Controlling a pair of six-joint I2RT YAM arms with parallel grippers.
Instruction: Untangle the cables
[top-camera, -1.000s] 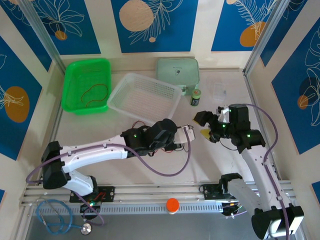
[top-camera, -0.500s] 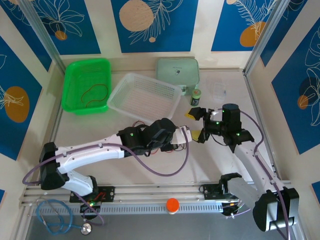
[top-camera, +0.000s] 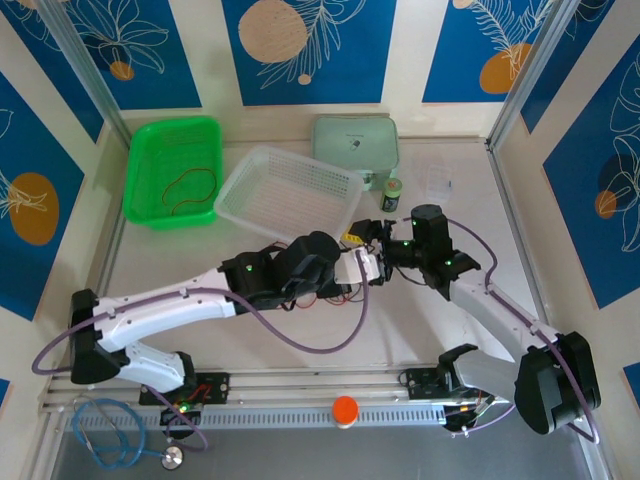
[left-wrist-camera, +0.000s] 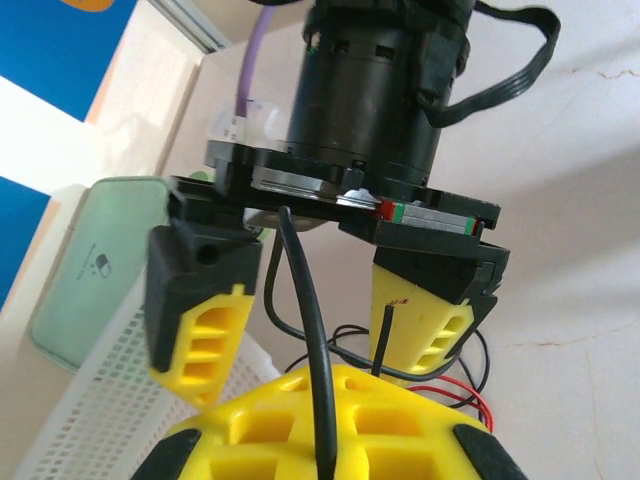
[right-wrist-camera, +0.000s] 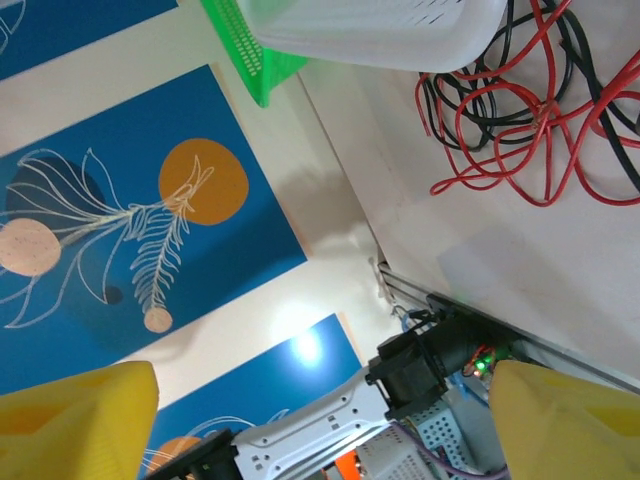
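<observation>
The thin black cable rises from between my left gripper's yellow fingers, which are shut on it; its bare copper-tipped end sticks up beside them. The red cable lies on the table behind. My right gripper faces the left one, open, one finger on each side of the black cable. From above, the left gripper and the right gripper meet at mid-table, with the tangle partly under the left arm. In the right wrist view, red cable and black cable loops intertwine.
A white mesh basket stands just behind the grippers. A green basket with a red loop is at the back left, a pale green lidded box and a small jar at the back. A light blue stethoscope lies by the left base.
My right gripper has swung left across the table to the left gripper, still open. The left arm has shifted slightly left and back with the black cable.
</observation>
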